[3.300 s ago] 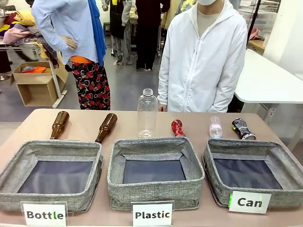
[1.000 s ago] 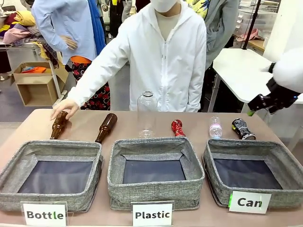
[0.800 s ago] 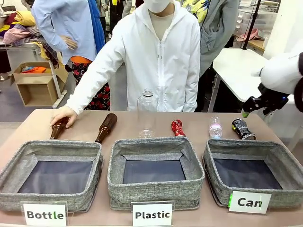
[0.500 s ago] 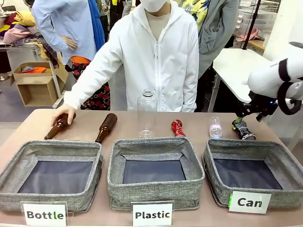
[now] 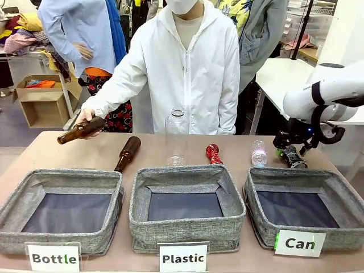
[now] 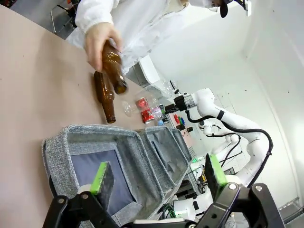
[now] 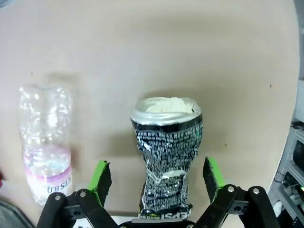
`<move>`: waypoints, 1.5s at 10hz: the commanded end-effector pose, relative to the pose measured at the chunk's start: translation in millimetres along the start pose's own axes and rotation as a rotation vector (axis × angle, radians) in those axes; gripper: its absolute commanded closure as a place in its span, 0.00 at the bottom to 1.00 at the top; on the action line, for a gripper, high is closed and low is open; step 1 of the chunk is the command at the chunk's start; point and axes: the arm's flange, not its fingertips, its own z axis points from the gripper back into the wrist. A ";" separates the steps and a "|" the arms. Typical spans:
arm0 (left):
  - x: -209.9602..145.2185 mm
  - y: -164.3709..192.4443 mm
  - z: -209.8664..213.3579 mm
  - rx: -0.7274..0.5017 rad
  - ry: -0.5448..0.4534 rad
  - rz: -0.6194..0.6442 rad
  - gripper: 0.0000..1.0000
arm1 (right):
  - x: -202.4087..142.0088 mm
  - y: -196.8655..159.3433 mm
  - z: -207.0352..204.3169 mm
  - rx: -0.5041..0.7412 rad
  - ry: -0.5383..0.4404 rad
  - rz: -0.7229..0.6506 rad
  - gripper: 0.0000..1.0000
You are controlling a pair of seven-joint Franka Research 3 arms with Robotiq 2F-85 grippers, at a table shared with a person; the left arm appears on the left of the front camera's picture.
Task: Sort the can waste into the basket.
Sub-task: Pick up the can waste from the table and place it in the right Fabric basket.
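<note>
Tan table (image 5: 102, 149), three baskets (image 5: 185, 230), brown bottle (image 5: 127, 153), plastic bottles (image 5: 259, 153), crushed cans (image 5: 213, 153)

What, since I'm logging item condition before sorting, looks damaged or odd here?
The dark can, lying between the right gripper's open jaws, is crushed and buckled. The small clear bottle beside it is crumpled too. The red can also looks squashed.

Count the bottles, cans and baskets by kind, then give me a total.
Brown glass bottles: 2
Clear plastic bottles: 2
Crushed cans: 2
Grey baskets: 3
Total: 9
</note>
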 end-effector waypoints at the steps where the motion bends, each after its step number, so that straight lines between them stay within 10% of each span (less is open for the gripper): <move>1: -0.4 -1.4 1.0 -0.015 -0.003 -0.024 0.00 | 10.0 3.2 6.4 -0.020 0.017 -0.044 0.00; 7: -9.2 -77.8 89.9 -0.182 -0.128 -0.132 0.00 | 14.3 -2.2 -0.1 -0.014 0.060 -0.072 0.00; 8: -15.7 -83.7 98.9 -0.220 -0.124 -0.130 0.00 | 13.8 -4.1 -2.4 -0.025 0.068 -0.089 0.46; 9: -19.2 -88.0 105.4 -0.293 -0.103 -0.122 0.00 | 14.5 -4.0 -4.2 -0.025 0.083 -0.091 0.59; 10: -18.9 -88.9 109.8 -0.324 -0.105 -0.129 0.00 | 15.1 -4.1 -4.1 -0.024 0.087 -0.091 1.00; 13: -18.8 -85.5 107.5 -0.322 -0.116 -0.130 0.00 | 16.0 -3.8 -4.6 -0.026 0.091 -0.088 0.86; 15: -15.9 -83.1 105.8 -0.328 -0.095 -0.133 0.00 | 16.1 -4.0 -4.7 -0.025 0.091 -0.094 1.00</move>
